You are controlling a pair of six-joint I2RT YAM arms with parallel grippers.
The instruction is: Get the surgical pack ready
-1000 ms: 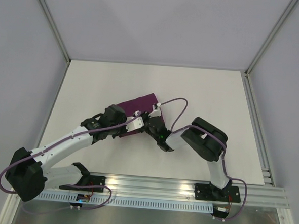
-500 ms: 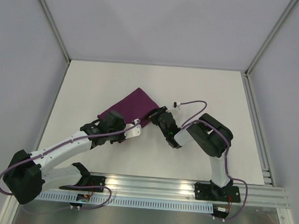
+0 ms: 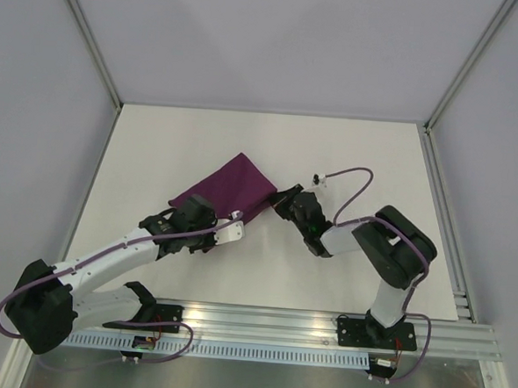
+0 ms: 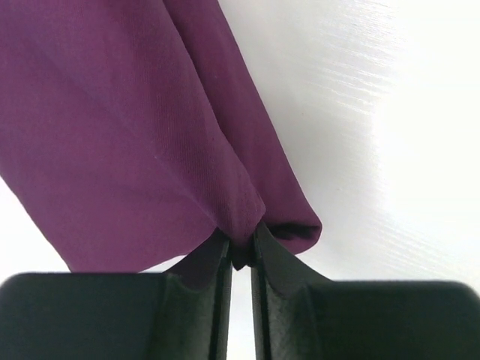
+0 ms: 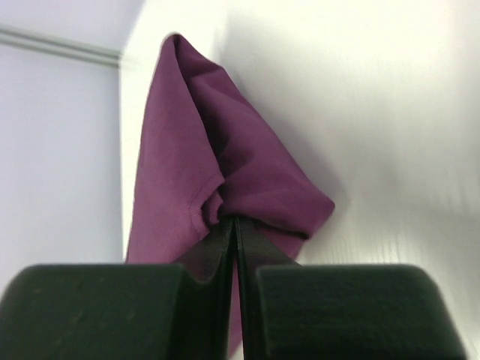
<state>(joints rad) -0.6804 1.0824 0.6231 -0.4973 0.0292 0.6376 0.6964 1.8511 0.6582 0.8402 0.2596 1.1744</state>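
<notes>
Plum-purple fabric, the surgical pack (image 3: 229, 188) lay folded left of centre on the white table (image 3: 349, 156). The left gripper (image 4: 240, 251) pinched its near edge between almost-closed jaws; the right gripper (image 5: 234, 225) was clamped tight on its right corner

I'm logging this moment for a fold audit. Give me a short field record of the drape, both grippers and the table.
item: surgical pack, plum fabric, folded over
resting on: white table
left gripper: pinched on the pack's near edge
right gripper: closed on a bunched corner at the pack's right side
fabric between the grips: raised off the table
</notes>
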